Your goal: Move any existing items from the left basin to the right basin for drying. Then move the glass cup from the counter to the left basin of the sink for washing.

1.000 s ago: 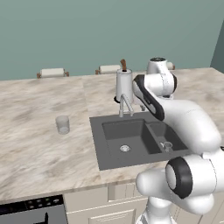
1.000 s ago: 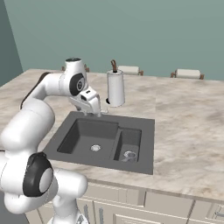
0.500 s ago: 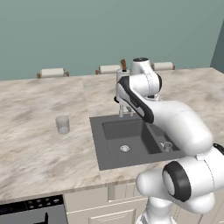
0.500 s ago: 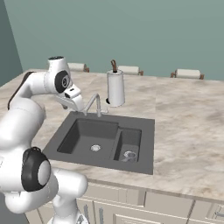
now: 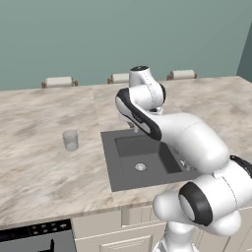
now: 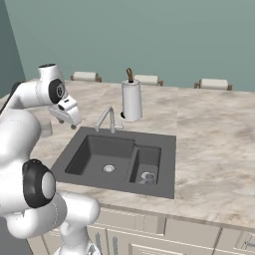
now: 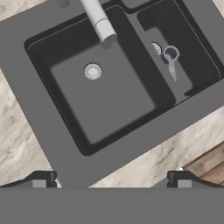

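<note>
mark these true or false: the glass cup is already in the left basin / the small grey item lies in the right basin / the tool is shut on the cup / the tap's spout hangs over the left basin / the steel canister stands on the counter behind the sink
1. The glass cup is already in the left basin: false. It stands on the counter, to the left of the sink.
2. The small grey item lies in the right basin: true.
3. The tool is shut on the cup: false. It is open and holds nothing, high over the sink.
4. The tap's spout hangs over the left basin: true.
5. The steel canister stands on the counter behind the sink: true.
</note>
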Motion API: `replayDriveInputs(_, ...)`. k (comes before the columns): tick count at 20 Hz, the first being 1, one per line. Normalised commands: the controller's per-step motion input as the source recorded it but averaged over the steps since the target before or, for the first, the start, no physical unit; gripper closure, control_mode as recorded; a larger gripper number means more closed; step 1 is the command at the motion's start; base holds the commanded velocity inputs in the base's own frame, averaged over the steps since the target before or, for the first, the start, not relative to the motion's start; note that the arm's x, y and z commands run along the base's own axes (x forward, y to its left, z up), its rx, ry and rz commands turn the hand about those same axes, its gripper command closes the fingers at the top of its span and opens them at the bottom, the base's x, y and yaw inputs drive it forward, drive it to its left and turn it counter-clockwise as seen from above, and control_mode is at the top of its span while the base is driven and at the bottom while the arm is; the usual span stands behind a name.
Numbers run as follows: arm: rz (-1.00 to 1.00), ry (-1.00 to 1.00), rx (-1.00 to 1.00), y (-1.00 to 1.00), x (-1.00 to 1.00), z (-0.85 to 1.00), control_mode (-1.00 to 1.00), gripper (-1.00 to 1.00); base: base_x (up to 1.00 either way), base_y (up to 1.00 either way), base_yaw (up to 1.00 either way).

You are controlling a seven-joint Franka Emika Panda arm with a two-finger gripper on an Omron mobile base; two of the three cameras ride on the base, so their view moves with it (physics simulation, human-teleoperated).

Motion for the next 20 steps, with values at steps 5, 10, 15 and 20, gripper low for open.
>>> replayDriveInputs(5,0.04,0.0,0.0,0.27,0.02,-0.05,-1.0,-1.0,0.0,0.0,0.0)
replayDriveInputs(10,0.03,0.0,0.01,0.24,0.18,-0.1,-1.0,-1.0,0.0,0.0,0.0)
replayDriveInputs(15,0.02,0.0,0.03,0.31,0.28,-0.08,-1.0,-1.0,0.0,0.0,0.0)
replayDriveInputs(20,0.02,0.0,0.03,0.34,0.32,-0.1,-1.0,-1.0,0.0,0.0,0.0)
